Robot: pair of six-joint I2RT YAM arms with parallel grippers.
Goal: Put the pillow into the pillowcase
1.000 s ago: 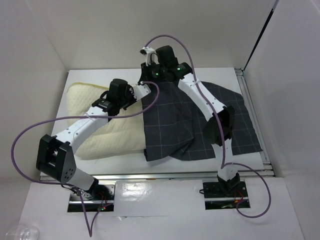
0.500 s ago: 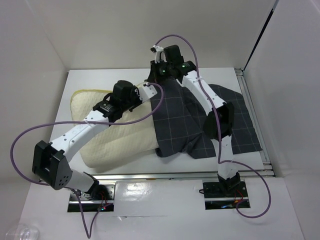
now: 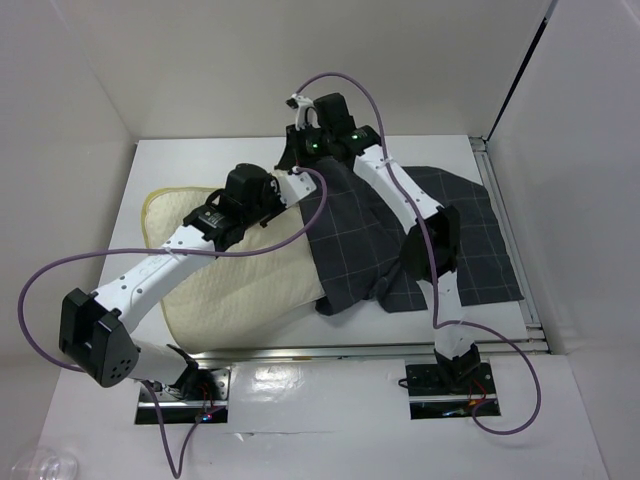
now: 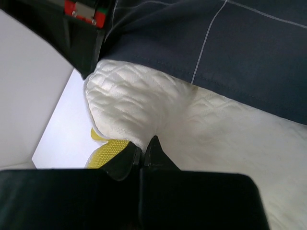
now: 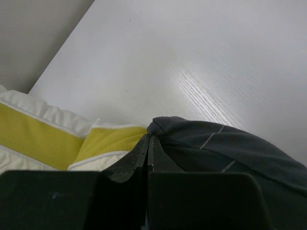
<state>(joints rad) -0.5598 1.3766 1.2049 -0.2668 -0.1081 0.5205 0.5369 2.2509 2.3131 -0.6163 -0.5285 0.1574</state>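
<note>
**Arms meet at the pillow's far corner**

Pillow point(image 3: 235, 285) lies on the table point(image 3: 190, 165) with its far right corner held up, its right side covered by the pillowcase point(image 3: 380, 235). The left arm reaches diagonally across the pillow, with the left gripper point(image 4: 144, 147) pinched tight on quilted fabric at the far right corner. The right arm stretches out over the pillowcase, and the right gripper point(image 5: 149, 138) is clamped on the case's hem just beyond that corner.

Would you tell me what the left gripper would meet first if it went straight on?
The pillow: the left gripper is shut on its cloth, which bulges right ahead of the tips. Beyond that likely lies the pillowcase edge, though depth is unclear.
</note>
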